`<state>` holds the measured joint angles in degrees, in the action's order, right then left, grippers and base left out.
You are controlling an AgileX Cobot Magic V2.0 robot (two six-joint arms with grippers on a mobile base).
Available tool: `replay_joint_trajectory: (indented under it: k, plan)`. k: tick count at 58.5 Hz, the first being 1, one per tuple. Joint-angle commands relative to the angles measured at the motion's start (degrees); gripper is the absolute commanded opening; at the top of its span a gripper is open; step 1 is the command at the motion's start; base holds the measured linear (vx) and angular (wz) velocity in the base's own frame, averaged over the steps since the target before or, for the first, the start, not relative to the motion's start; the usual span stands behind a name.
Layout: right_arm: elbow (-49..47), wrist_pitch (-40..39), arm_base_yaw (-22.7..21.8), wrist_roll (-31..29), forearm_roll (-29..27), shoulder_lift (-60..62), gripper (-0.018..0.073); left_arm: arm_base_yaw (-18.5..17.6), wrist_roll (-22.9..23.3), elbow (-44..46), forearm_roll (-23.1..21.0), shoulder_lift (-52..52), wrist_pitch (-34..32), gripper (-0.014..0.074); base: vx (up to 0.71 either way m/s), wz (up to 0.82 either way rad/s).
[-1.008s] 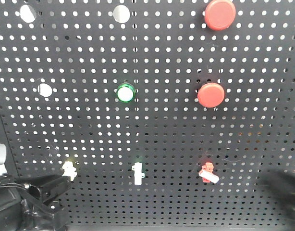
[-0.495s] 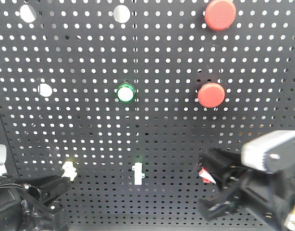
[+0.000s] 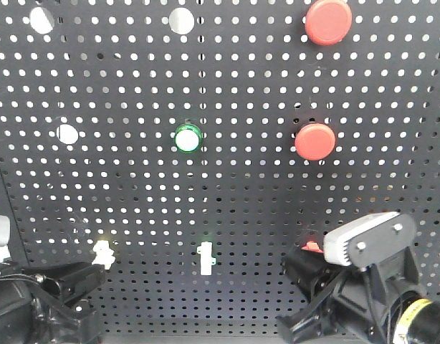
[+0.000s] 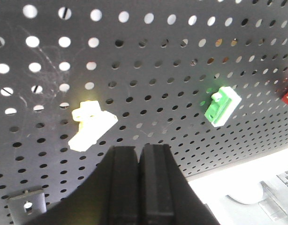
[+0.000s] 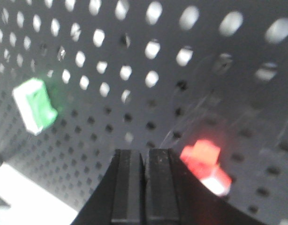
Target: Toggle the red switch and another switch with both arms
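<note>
Both grippers' fingers pressed together: right gripper (image 5: 145, 157) just beside the red switch (image 5: 204, 163), left gripper (image 4: 139, 152) near the cream switch (image 4: 91, 124). Off-centre tips may slip past the levers.

The black pegboard (image 3: 120, 188) carries two round red buttons, the upper one (image 3: 327, 20) above the lower one (image 3: 314, 141). A green round button (image 3: 187, 138) sits above a narrow white toggle (image 3: 205, 259).

i see the red switch (image 5: 206, 161) low on the right in the front view: only a small red sliver, its white lever hidden. my right gripper (image 5: 145, 155), fingers pressed together, sits just left of it. the cream switch (image 4: 91, 124) is low on the left, lever slanting down-left. my left gripper (image 4: 139, 151), fingers together, is just below it, apart.
</note>
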<state>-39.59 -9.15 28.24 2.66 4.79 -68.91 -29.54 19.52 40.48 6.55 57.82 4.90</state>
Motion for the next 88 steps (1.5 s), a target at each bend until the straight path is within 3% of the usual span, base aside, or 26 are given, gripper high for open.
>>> replay_joint_trajectory:
  k: [1,22,68,78,88]
  plan:
    - [-1.63,1.32,-0.29,-0.14,0.11,1.38,-0.0006,-0.52,0.47,1.94,-0.26,-1.01,-4.40,0.0003,0.00,0.00]
    - [-1.63,8.73,-0.30,-0.08,-0.11,4.56,-0.0006,-0.52,0.47,1.94,-0.26,-1.01,-4.35,0.0003,0.00,0.00]
    - [-1.63,8.85,-0.35,-0.08,-0.11,4.69,-0.0006,-0.43,0.37,1.75,-0.07,-0.94,-4.18,0.0003,0.00,0.00]
    - [-1.63,9.77,-0.35,-0.08,-0.11,4.69,-0.0006,2.80,-3.29,-3.69,0.08,-6.60,-5.76,0.0003,0.00,0.00]
    - [-1.63,9.77,-0.35,-0.08,-0.11,4.69,-0.0006,9.89,-8.45,-16.33,-0.27,-18.81,-11.82,0.0003,0.00,0.00]
